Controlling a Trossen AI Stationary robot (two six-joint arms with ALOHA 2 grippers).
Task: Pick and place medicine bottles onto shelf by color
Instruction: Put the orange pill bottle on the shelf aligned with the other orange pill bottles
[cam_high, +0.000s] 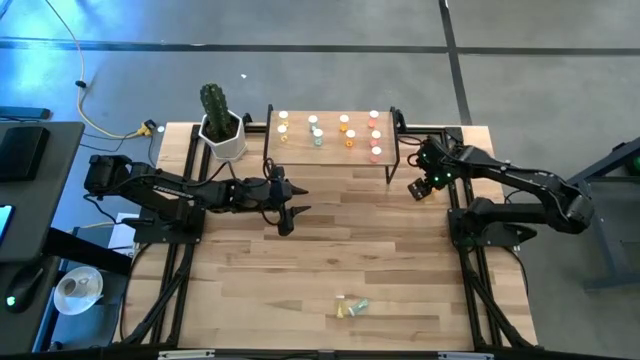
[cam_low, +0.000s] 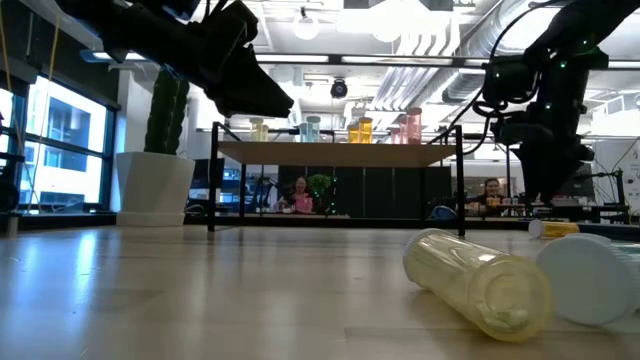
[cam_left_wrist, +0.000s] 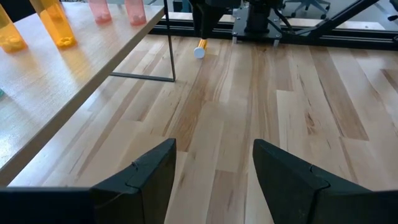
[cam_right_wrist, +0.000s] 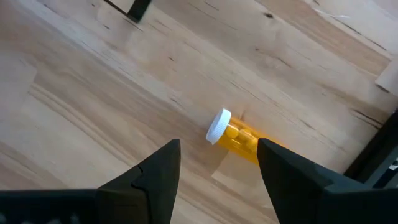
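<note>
The shelf (cam_high: 330, 152) stands at the table's far edge with several white-capped bottles (cam_high: 345, 130) upright on it, yellow at the left through pink at the right. An orange bottle (cam_right_wrist: 235, 135) lies on its side on the table by the shelf's right end. My right gripper (cam_right_wrist: 217, 165) hangs open above it, fingers on either side, apart from it. My left gripper (cam_left_wrist: 214, 168) is open and empty above the table in front of the shelf's left end (cam_left_wrist: 74, 81). A yellow bottle (cam_high: 342, 310) and a green bottle (cam_high: 359, 305) lie near the near edge.
A cactus in a white pot (cam_high: 222, 130) stands left of the shelf. The shelf's thin black legs (cam_left_wrist: 171, 43) stand close to both grippers. The yellow bottle (cam_low: 480, 282) and a white cap (cam_low: 592, 280) lie right in front of the low camera. People sit in the room behind.
</note>
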